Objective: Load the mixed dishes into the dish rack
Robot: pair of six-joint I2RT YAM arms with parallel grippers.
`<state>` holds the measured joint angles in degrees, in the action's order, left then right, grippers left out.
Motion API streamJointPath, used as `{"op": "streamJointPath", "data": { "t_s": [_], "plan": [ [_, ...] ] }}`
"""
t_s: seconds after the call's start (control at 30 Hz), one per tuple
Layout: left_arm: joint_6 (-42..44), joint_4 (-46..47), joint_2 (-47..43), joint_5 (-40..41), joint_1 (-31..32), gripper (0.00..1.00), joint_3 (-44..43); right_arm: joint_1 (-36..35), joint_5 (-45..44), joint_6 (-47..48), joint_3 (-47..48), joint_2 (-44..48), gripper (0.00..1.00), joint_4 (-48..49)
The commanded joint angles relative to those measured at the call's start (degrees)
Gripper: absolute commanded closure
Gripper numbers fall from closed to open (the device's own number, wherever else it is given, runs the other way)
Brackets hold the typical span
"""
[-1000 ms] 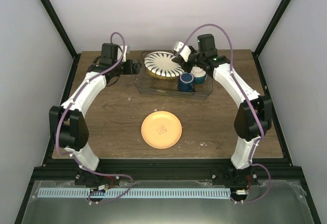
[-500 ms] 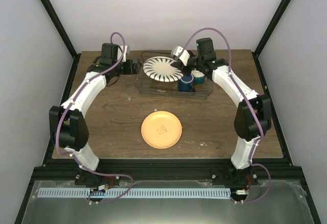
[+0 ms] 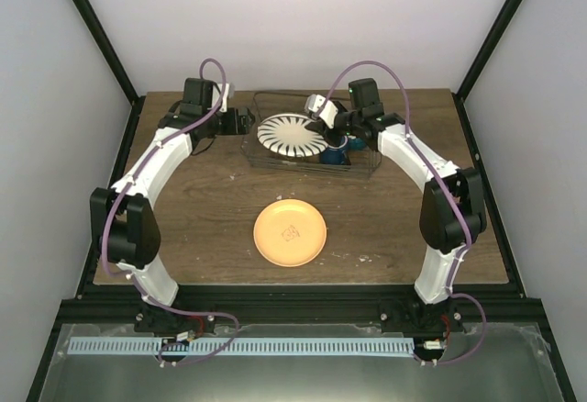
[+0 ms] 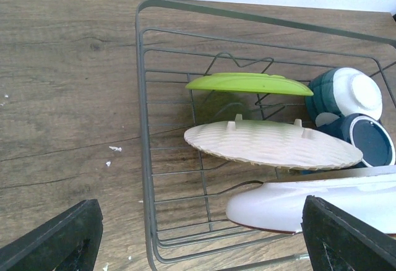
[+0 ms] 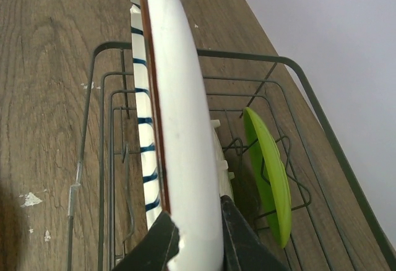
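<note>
The dish rack (image 3: 359,161) (image 4: 143,129) (image 5: 99,159), a dark wire basket, stands at the table's far side. My right gripper (image 3: 323,128) (image 5: 197,224) is shut on the rim of the white plate with dark-blue stripes (image 3: 289,136) (image 5: 179,110) (image 4: 309,203), holding it on edge inside the rack's front part. Behind it in the rack stand a cream ribbed plate (image 4: 272,144) and a lime-green plate (image 4: 247,83) (image 5: 269,166). A teal bowl (image 4: 352,93) and a dark blue mug (image 4: 371,141) (image 3: 336,155) sit at the rack's right end. My left gripper (image 3: 240,120) (image 4: 199,221) hangs open just outside the rack's left end, holding nothing.
An orange-yellow plate (image 3: 290,232) lies flat on the wooden table (image 3: 183,228) in front of the rack, between the two arms. Black frame posts rise at the table's back corners.
My right gripper has carried the striped plate down into the rack, tipping it from nearly flat towards standing on edge. The left arm has stayed put.
</note>
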<state>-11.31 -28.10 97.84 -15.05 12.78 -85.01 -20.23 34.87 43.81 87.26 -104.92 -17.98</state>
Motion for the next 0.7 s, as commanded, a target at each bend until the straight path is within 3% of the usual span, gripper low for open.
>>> {"op": "streamJointPath", "data": {
  "t_s": [0.0, 0.3, 0.67],
  "plan": [
    [0.83, -0.47, 1.02, 0.48, -0.23, 0.11, -2.22, 0.11, 0.25, 2.2, 5.34, 2.82, 0.99, 6.99],
    [0.79, -0.51, 1.58, 0.8, -0.31, 0.11, -2.94, 0.09, 1.76, 2.24, 8.1, 4.34, 0.99, 3.31],
    [0.56, -0.46, 2.99, 0.44, -0.31, 0.11, -3.89, -0.22, -1.22, 4.08, 4.49, 6.93, 0.99, 7.39]
  ]
}}
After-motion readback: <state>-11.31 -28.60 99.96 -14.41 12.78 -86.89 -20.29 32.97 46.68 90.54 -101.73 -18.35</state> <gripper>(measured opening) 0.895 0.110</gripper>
